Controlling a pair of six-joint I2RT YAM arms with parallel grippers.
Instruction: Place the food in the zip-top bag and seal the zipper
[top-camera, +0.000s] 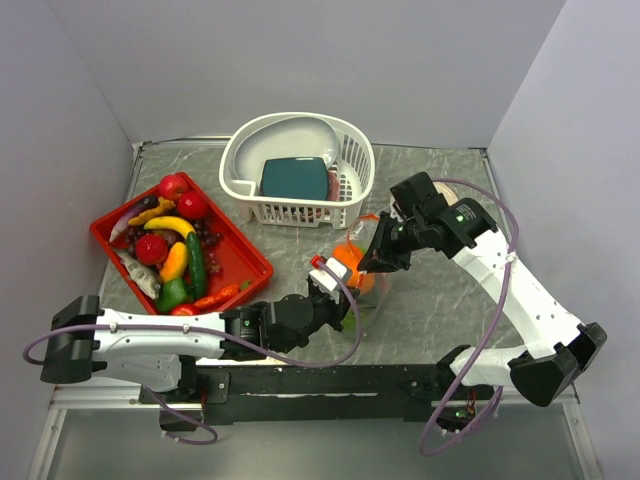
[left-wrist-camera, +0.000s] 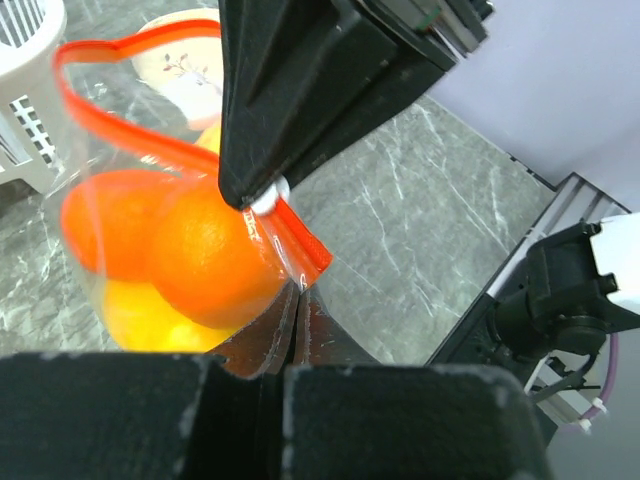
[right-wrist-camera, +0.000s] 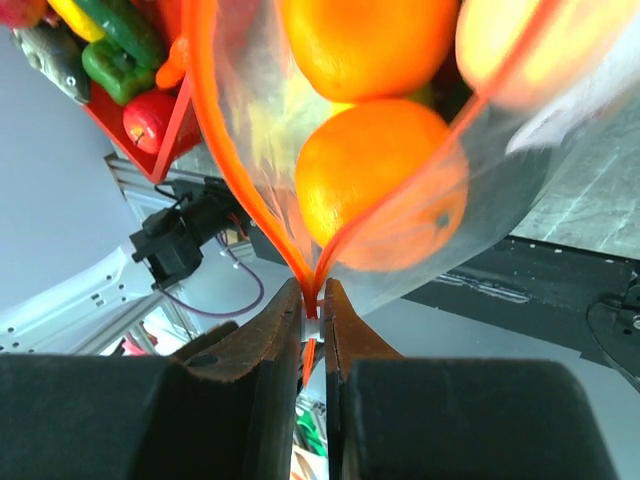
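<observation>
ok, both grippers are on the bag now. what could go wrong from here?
1. The zipper gapes in a wide loop, pinched at one end by the right gripper. The oranges bulge right beneath it, so the strip may not mate there.
2. The left gripper seems to hold only thin film of the zip-top bag below the strip; a pull could slip it.
3. Most food sits in the red tray; sealing now would leave it out.

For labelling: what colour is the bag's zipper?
The zipper is orange-red, clearest in left wrist view.

No legible text, no labels, brands, numbers or signs
</observation>
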